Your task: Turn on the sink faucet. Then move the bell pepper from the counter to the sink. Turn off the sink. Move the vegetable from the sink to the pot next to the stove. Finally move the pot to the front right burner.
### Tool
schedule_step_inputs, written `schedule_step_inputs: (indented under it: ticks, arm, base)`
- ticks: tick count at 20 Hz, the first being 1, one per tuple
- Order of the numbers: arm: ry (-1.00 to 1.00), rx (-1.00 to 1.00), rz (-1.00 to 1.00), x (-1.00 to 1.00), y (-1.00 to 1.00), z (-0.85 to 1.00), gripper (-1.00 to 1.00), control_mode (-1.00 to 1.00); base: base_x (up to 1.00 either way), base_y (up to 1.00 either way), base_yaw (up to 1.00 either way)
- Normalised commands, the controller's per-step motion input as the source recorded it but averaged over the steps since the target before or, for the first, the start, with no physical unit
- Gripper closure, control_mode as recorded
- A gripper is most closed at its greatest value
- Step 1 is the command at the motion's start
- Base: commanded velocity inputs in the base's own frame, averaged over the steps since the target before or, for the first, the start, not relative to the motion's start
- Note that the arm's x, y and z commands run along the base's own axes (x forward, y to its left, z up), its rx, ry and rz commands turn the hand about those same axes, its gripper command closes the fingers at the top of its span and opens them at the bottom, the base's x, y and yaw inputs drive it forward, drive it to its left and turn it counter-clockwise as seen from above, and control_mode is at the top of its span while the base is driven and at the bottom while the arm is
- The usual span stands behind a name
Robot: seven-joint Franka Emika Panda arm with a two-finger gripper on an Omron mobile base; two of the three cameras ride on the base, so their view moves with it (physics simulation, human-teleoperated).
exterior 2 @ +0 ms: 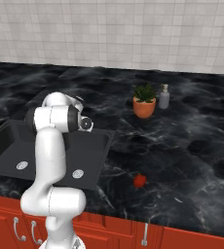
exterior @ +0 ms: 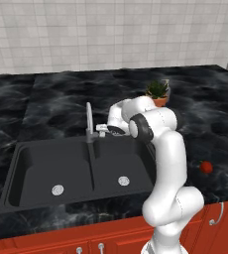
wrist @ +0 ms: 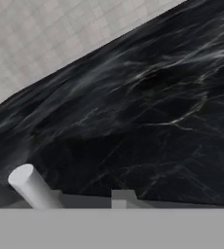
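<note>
Red bell pepper [exterior: 206, 167] lies on the black counter [exterior: 61, 106], right of the sink [exterior: 36, 168]. Gripper [exterior: 102, 129] sits beside the faucet [exterior: 89, 121] base; finger spread cannot be told.

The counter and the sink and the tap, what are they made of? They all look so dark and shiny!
The counter looks like polished black marble or stone: glossy, with wispy grey-white veins. The sink seems a matte black material, perhaps composite or coated metal; it shows no shine, and its small round drains look silvery. The tap looks like brushed silver metal, slim and pale grey.
</note>
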Motion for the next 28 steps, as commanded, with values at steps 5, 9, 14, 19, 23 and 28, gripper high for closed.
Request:
schedule_step_inputs:
  ticks: [5,9,14,19,23,28]
  arm:
    - [0.09,0.08,-0.01,0.0,-0.81,-0.53,1.0,-1.0]
    - [0.1,0.09,-0.01,0.0,-0.7,-0.43,1.0,-1.0]
    - [0.09,0.08,0.0,0.0,-0.53,-0.26,1.0,-1.0]
    - [0.13,0.07,-0.01,0.0,-0.43,-0.22,1.0,-1.0]
    - [0.13,0.07,-0.03,-0.01,-0.5,-0.28,1.0,-1.0]
    - [0.14,0.08,-0.07,-0.1,-0.66,-0.35,1.0,-1.0]
  base:
    - [0.0,0.0,0.0]
    - [0.0,0.0,0.0]
    - [0.0,0.0,0.0]
    - [0.0,0.0,0.0]
    - [0.0,0.0,0.0]
    - [0.0,0.0,0.0]
